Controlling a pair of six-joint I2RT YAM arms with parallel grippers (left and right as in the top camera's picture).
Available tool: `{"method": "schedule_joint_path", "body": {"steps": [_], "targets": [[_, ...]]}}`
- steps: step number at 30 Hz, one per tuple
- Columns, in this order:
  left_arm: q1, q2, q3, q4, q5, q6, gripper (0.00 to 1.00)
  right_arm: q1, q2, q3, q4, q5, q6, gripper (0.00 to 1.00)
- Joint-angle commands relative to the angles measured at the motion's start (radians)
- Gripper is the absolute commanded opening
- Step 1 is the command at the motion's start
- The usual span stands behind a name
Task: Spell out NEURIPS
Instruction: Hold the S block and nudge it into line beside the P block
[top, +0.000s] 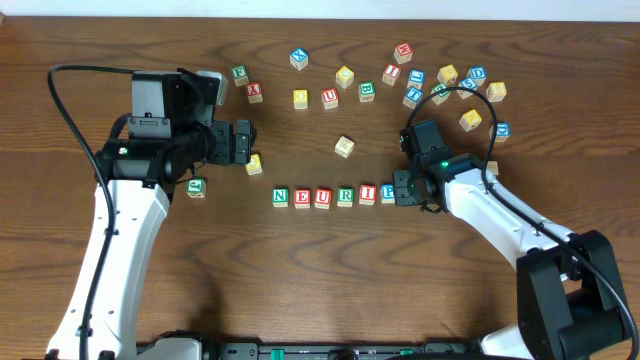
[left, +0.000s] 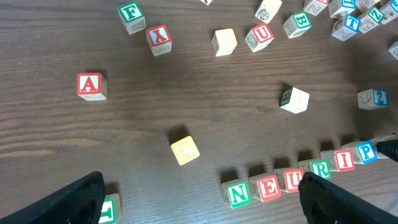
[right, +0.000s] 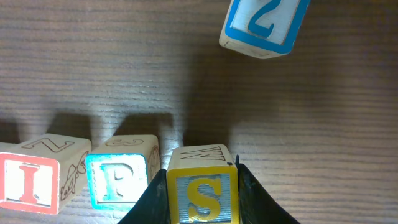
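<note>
**Overhead view.** A row of small wooden alphabet cubes lies at frame centre. It reads left to right: green N cube (top: 280, 197), red E cube (top: 301, 198), red U cube (top: 323, 198), green R cube (top: 345, 196), red I cube (top: 367, 194), blue P cube (top: 388, 193). Six of the seven letters are placed. The right gripper (top: 404, 188) sits at the row's right end and hides the seventh position. The left gripper (top: 247, 143) is left of centre, well apart from the row.

**Left wrist view.** The left gripper's jaws stand wide apart with nothing between them. The row crosses the lower right.

**Right wrist view.** The right gripper clamps the yellow-faced S wooden cube (right: 202, 193) at lower centre, just beside the P. Whether the cube rests on the brown wooden table (right: 93, 74) cannot be told. What probably remains is seating and releasing the S.
</note>
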Motion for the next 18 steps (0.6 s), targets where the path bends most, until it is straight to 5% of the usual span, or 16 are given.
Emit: {"method": "schedule_joint_path", "body": {"steps": [1,18], "targets": [[0.003,-0.009,0.024,0.000,0.012,0.006,0.98,0.005,0.007,-0.018,0.017,0.008,-0.008,0.10],[0.003,-0.009,0.024,0.000,0.012,0.006,0.98,0.005,0.008,-0.035,0.053,0.008,-0.016,0.09]]}}
